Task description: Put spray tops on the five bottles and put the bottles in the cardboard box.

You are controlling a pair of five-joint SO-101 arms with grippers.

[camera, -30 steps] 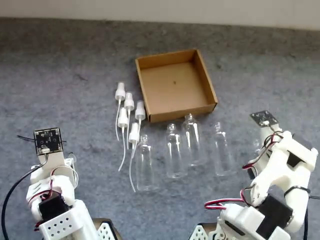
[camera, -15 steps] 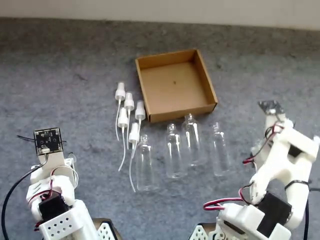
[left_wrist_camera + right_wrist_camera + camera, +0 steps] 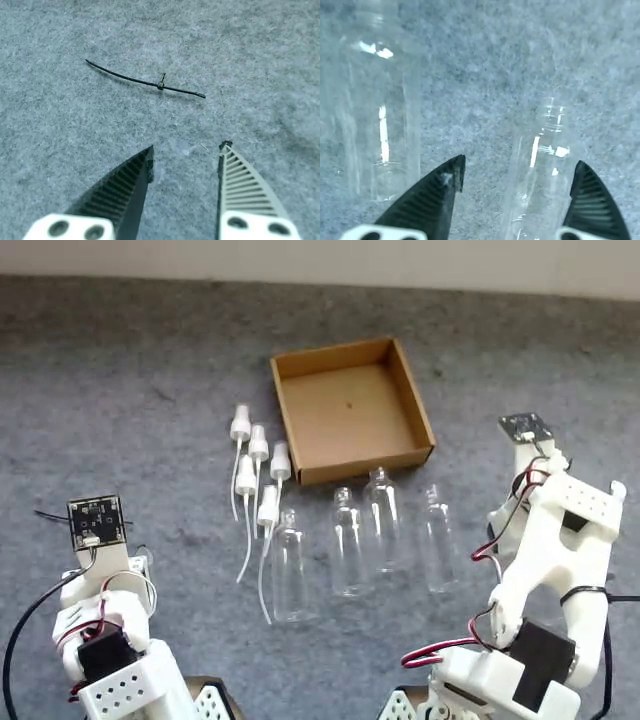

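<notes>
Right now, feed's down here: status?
Left gripper open over bare carpet, cable tie nearby. Right gripper open over a lying bottle. Spray tops loose; cardboard box holds no bottles.

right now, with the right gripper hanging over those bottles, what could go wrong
The open right gripper straddles a clear bottle lying on its side, off-centre toward one finger; closing could roll or nudge it away rather than grip it. The spray tops lie bunched, their long tubes close together, so lifting one may drag its neighbours. A black cable tie lies by the open left gripper and might snag.
</notes>
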